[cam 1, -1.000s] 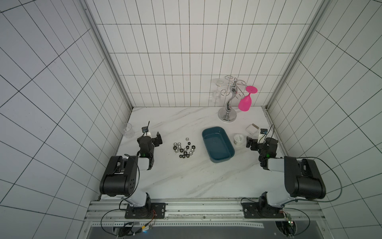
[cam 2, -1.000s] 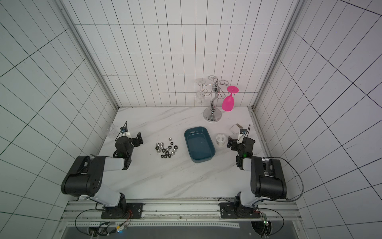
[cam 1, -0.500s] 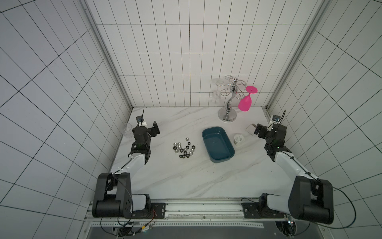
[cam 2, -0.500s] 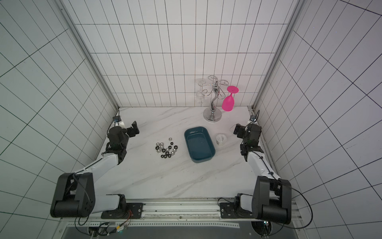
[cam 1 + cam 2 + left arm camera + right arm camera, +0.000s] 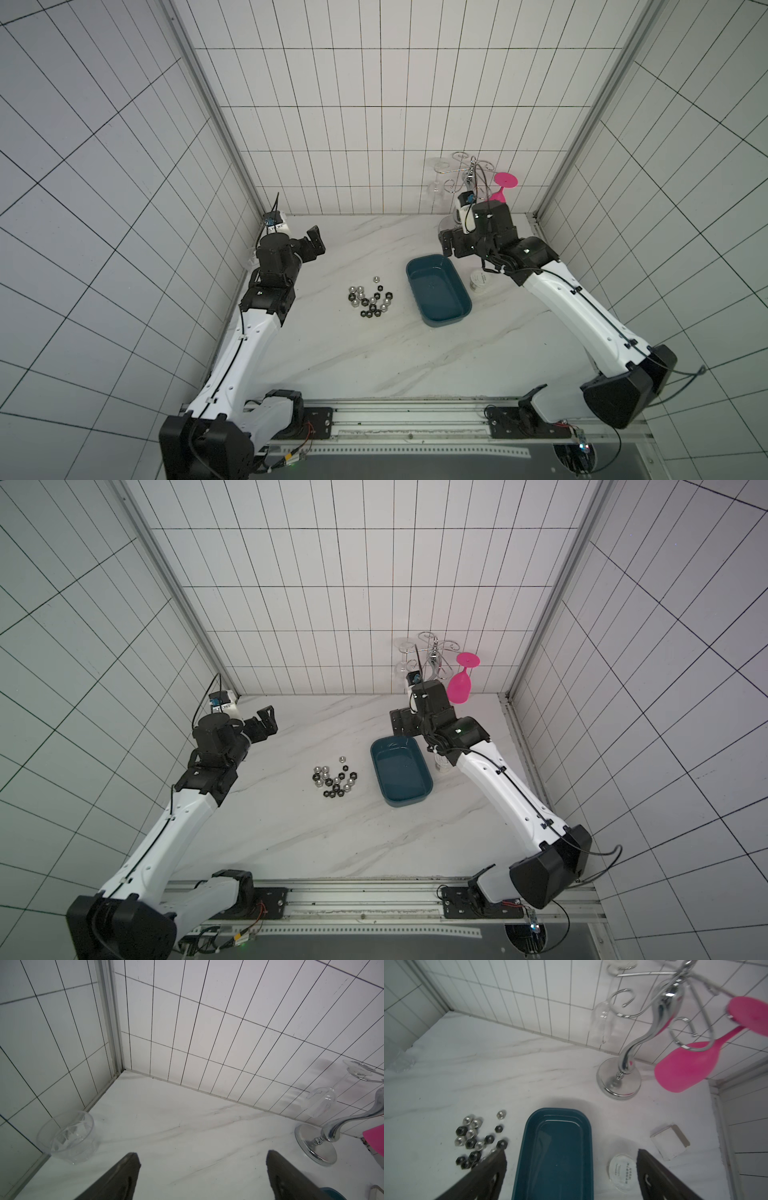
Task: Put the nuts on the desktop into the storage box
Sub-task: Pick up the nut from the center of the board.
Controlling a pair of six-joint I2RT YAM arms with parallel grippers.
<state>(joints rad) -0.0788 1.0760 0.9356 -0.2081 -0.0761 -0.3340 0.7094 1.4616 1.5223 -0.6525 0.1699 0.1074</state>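
About twenty nuts [image 5: 371, 300], silver and black mixed, lie in one loose cluster on the counter [image 5: 353, 361]. One silver nut sits a little apart on the far side. None are in the storage box [image 5: 436, 291], whose teal floor is bare in both top views. The cluster is near the box on its left side, not touching it. My left fingers [image 5: 313, 245] are raised by the left wall, well apart from the nuts, spread wide with nothing between them; the left wrist view shows only bare counter in the gap. My right fingers [image 5: 448, 245] hang above the far end of the box, also spread wide and gripping nothing; in the right wrist view the box lies between them. A small white-lidded jar [image 5: 623, 1169] stands just beside the box on its right side, with a flat white block [image 5: 669, 1142] beyond it. A chrome glass rack [image 5: 619, 1082] stands at the back wall, holding a pink wine glass [image 5: 685, 1066] and a clear one, both upside down. A clear plastic cup [image 5: 68, 1136] sits against the left wall.
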